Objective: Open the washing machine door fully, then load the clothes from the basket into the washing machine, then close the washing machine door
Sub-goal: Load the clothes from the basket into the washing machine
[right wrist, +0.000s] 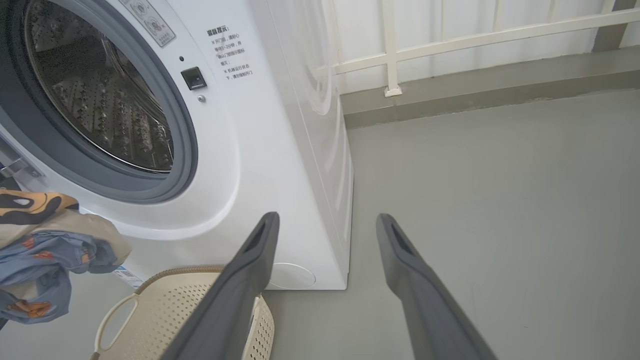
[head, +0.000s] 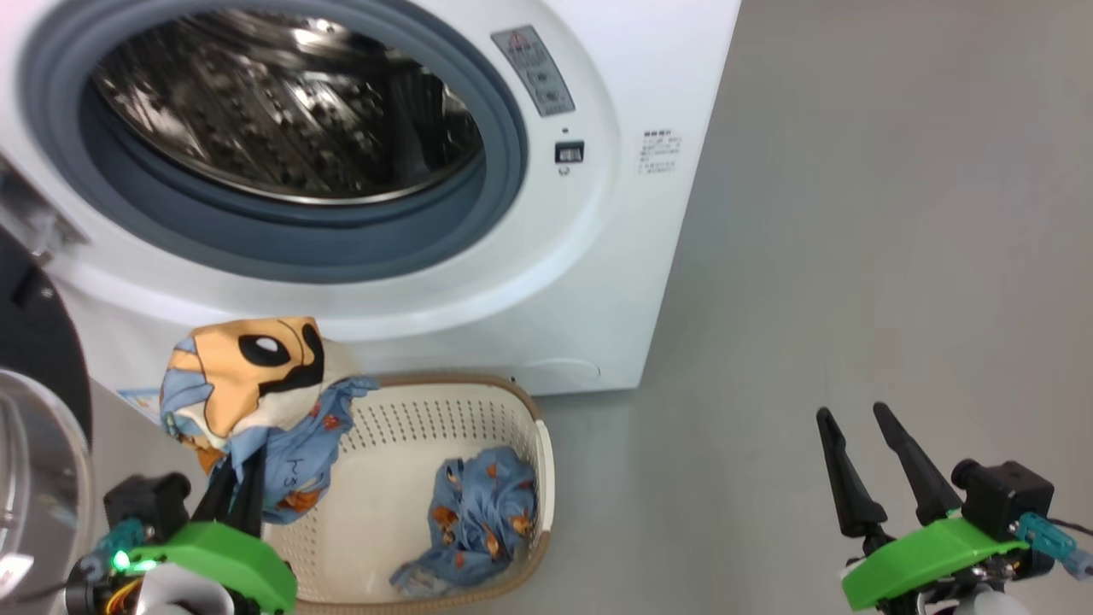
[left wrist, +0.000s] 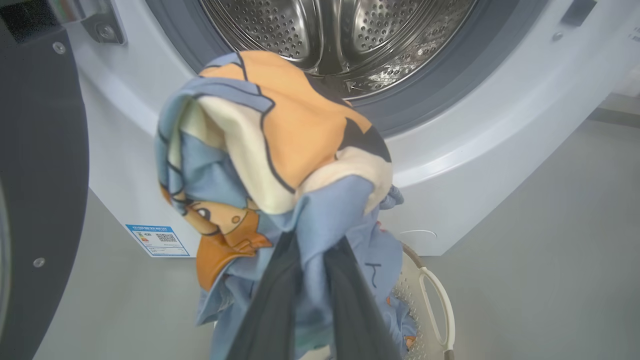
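My left gripper (head: 239, 478) is shut on a light blue garment with an orange and cream print (head: 248, 384), lifted above the basket's left end and just below the drum opening (left wrist: 340, 35). In the left wrist view the cloth (left wrist: 280, 150) drapes over the fingers (left wrist: 275, 300). More of the clothes (head: 482, 512) lie in the cream basket (head: 546, 461) in front of the washing machine (head: 632, 256). The washing machine door (head: 34, 342) stands swung open at the left. My right gripper (head: 852, 412) hangs open over bare floor to the right, nothing between its fingers (right wrist: 250, 270).
Grey floor (head: 897, 213) stretches to the right of the washer. A white railing and a low step (right wrist: 450, 85) run behind it. A blue label sticker (left wrist: 157, 240) sits low on the washer front. The basket handle (right wrist: 112, 320) faces my right gripper.
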Robot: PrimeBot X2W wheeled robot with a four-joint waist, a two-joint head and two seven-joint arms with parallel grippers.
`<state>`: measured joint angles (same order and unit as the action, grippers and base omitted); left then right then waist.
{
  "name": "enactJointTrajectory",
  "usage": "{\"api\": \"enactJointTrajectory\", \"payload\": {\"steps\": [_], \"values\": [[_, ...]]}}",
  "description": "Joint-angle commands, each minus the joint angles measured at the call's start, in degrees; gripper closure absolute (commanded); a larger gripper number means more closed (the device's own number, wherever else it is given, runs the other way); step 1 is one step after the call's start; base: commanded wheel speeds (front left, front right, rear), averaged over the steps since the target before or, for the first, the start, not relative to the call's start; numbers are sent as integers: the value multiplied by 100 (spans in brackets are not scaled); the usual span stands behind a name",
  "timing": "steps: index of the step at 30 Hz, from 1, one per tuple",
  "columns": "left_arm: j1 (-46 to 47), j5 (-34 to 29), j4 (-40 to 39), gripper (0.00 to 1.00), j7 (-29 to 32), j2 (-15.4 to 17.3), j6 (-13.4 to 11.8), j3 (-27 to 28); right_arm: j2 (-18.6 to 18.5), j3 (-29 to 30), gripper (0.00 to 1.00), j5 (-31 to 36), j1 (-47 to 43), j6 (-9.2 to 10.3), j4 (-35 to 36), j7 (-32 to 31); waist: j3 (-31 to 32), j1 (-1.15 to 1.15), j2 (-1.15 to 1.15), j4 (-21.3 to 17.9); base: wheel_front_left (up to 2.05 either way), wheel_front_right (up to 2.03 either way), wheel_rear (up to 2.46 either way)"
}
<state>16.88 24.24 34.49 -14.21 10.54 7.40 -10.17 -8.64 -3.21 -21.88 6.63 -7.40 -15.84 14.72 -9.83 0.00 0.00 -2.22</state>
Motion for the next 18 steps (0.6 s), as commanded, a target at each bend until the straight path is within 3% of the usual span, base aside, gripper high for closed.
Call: {"api": "enactJointTrajectory", "payload": {"steps": [1, 18], "values": [[-111, -111, -325, 100, -78, 105, 9, 326, -55, -99, 0, -71, -86, -9, 138, 28, 383, 0, 0, 118, 0, 0, 0], [-1862, -794, -2585, 100, -79, -412, 9, 1242, -104, 150, 0, -86, -608, -9, 311, 28, 899, 0, 0, 181, 0, 0, 0]]}}
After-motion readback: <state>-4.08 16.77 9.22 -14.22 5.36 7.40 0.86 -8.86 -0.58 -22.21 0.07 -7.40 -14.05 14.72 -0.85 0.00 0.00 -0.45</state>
